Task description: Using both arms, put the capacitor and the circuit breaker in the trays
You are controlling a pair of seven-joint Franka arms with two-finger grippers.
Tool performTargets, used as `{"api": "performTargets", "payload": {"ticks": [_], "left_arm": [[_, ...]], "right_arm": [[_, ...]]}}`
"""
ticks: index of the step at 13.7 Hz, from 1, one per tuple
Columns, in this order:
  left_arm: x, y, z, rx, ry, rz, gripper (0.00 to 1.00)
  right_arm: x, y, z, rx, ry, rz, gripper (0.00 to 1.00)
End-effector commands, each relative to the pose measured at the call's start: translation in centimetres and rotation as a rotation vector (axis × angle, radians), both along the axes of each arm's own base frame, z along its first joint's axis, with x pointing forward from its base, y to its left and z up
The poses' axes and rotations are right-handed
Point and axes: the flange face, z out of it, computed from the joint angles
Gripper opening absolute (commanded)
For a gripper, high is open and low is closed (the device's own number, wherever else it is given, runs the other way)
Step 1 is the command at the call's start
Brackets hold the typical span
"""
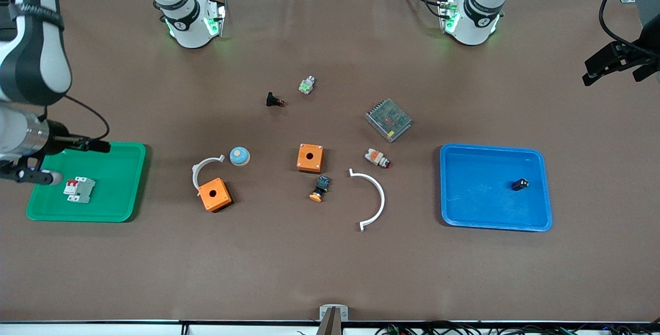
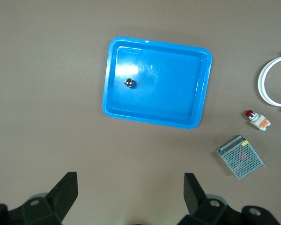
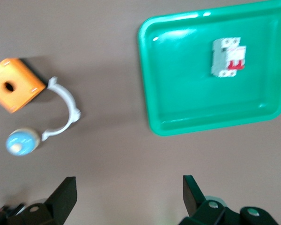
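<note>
The capacitor point(image 1: 520, 184), a tiny dark cylinder, lies in the blue tray point(image 1: 464, 211) at the left arm's end of the table. It also shows in the left wrist view point(image 2: 129, 83) inside the tray point(image 2: 152, 119). The circuit breaker point(image 1: 79, 189), white-grey with red switches, lies in the green tray point(image 1: 118, 206) at the right arm's end, and shows in the right wrist view point(image 3: 228, 57). My left gripper point(image 2: 130, 180) is open and empty, high above bare table beside the blue tray. My right gripper point(image 3: 129, 183) is open and empty, raised beside the green tray point(image 3: 201, 126).
Between the trays lie two orange boxes point(image 1: 310, 157) point(image 1: 215, 194), two white arc pieces point(image 1: 374, 201) point(image 1: 202, 168), a blue dome point(image 1: 240, 156), a silver mesh box point(image 1: 388, 119), a white-and-orange button point(image 1: 377, 158), a black flanged part point(image 1: 274, 100) and several small parts.
</note>
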Motion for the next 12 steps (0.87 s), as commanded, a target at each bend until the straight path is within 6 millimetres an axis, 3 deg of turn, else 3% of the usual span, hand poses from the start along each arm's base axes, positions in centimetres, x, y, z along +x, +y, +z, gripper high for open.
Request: {"api": "performTargets", "payload": {"ticks": [1, 4, 7, 9, 12], "left_arm": [[-0.5, -0.1, 0.3, -0.021, 0.005, -0.020, 1.00], [-0.7, -0.7, -0.6, -0.048, 0.024, -0.028, 1.00], [-0.8, -2.5, -0.8, -0.030, 0.027, -0.062, 1.00], [-0.8, -2.8, -0.6, -0.029, 0.023, -0.066, 1.00], [-0.9, -3.9, -0.6, -0.017, 0.023, -0.058, 1.00]], "right_arm": [[-3.1, 0.1, 3.2, 0.025, -0.051, -0.025, 1.00], [-4.8, 0.3, 8.0, 0.022, -0.126, -0.011, 1.00], [-6.2, 0.4, 10.9, 0.017, -0.169, -0.005, 1.00], [-6.5, 0.0, 12.5, 0.016, -0.190, -0.013, 1.00], [-5.8, -0.2, 17.0, 0.011, -0.258, -0.026, 1.00]]}}
